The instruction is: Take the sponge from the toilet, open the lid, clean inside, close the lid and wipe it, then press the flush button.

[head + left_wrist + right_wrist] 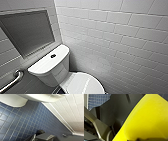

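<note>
The white toilet [50, 72] stands in the corner, its rectangular tank toward the left wall. The small dark flush button [53, 56] sits in the middle of the tank top. The glossy oval lid [82, 83] is down over the bowl. In the right wrist view the yellow sponge [149, 119] looms very close, and my right gripper [139, 139] is shut on it. The left wrist view looks along the underside of the toilet bowl [37, 97], with the dark body of my open left gripper [42, 136] low over the floor and holding nothing.
A metal grab bar [12, 81] runs along the left wall below a grey framed recess [27, 31]. White tiled wall [120, 37] closes in behind and to the right of the toilet. Blue floor tiles [18, 121] spread beside the bowl.
</note>
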